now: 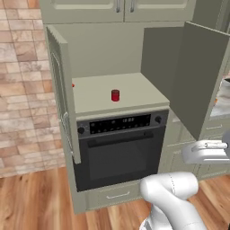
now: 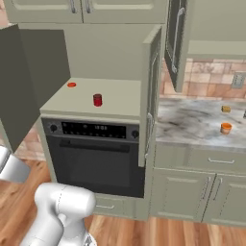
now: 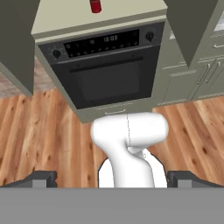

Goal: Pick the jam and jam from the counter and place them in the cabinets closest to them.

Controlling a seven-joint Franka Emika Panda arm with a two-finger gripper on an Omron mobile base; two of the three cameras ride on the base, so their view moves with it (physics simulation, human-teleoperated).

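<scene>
A red jam jar point(image 1: 115, 95) stands upright on the shelf point(image 1: 134, 92) of the open cabinet above the black oven point(image 1: 119, 148), with both cabinet doors swung wide. An orange jam jar point(image 2: 226, 128) sits on the marble worktop point(image 2: 192, 122) to the right, well apart from the first. The tool point(image 3: 111, 179) hangs back from the oven with its 2 fingertips point(image 3: 43, 178) spread wide and nothing between them.

Glossy white rounded arm point(image 1: 173, 191), dark fingers point(image 3: 41, 178)

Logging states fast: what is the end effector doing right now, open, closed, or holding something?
End effector: open, fingertips spread wide, holding nothing.
</scene>
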